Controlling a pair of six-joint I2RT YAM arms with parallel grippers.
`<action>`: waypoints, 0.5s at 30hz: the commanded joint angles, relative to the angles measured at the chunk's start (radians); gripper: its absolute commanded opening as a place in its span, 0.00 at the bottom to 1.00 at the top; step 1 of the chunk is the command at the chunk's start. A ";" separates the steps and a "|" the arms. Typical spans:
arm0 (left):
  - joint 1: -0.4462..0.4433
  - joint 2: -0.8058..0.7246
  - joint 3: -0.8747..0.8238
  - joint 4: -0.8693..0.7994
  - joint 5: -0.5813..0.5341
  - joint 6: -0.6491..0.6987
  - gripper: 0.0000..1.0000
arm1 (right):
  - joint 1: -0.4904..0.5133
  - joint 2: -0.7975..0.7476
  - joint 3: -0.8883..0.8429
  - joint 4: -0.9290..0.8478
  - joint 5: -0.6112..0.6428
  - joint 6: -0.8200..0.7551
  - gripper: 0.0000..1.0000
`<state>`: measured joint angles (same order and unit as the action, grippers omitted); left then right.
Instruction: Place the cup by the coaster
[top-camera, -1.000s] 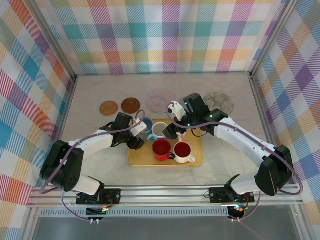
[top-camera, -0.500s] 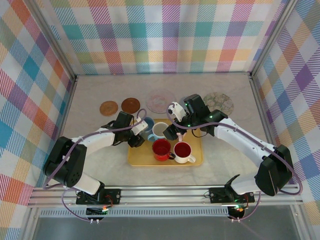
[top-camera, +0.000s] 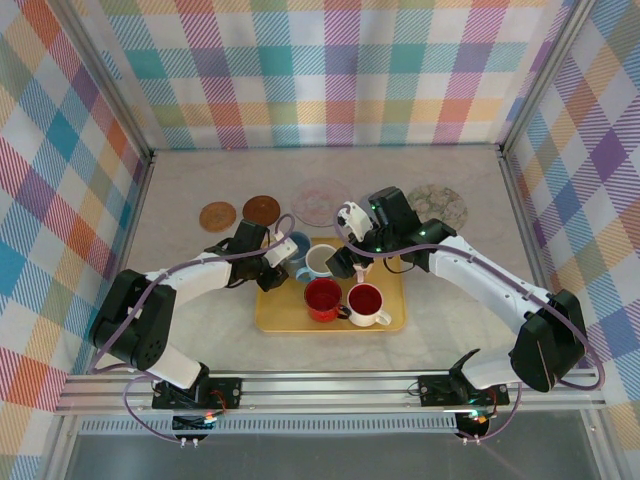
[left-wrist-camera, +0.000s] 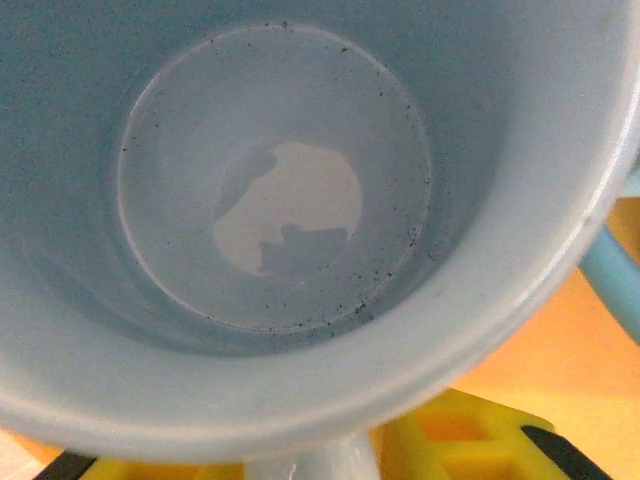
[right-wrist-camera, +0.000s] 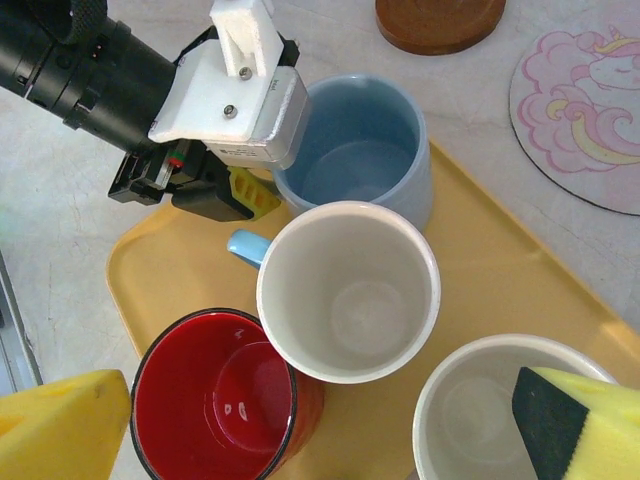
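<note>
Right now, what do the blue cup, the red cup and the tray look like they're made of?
Blue cup: likely glazed ceramic; thick rim, soft sheen.
Red cup: glass or glossy glaze, sharp highlights, can't tell which.
Tray: probably matte plastic, smooth yellow, rounded lip.

I am holding the white-bodied left gripper (top-camera: 282, 268) pointing right, jaws partly open, while the right gripper (right-wrist-camera: 320, 420) is hanging with yellow foam-padded fingers (right-wrist-camera: 60, 415) spread wide.
</note>
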<state>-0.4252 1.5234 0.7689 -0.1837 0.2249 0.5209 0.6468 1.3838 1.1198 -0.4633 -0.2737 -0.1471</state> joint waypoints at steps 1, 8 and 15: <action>-0.005 -0.006 0.031 -0.001 0.019 0.022 0.28 | -0.006 -0.014 -0.014 0.018 -0.025 -0.014 0.99; -0.004 -0.003 0.027 -0.006 0.021 0.020 0.15 | -0.007 -0.011 -0.012 0.018 -0.022 -0.014 0.99; -0.004 -0.006 0.023 -0.005 0.010 0.007 0.04 | -0.007 -0.009 -0.009 0.018 -0.021 -0.014 0.99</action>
<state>-0.4248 1.5234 0.7712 -0.1822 0.2237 0.5201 0.6468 1.3838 1.1198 -0.4633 -0.2737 -0.1471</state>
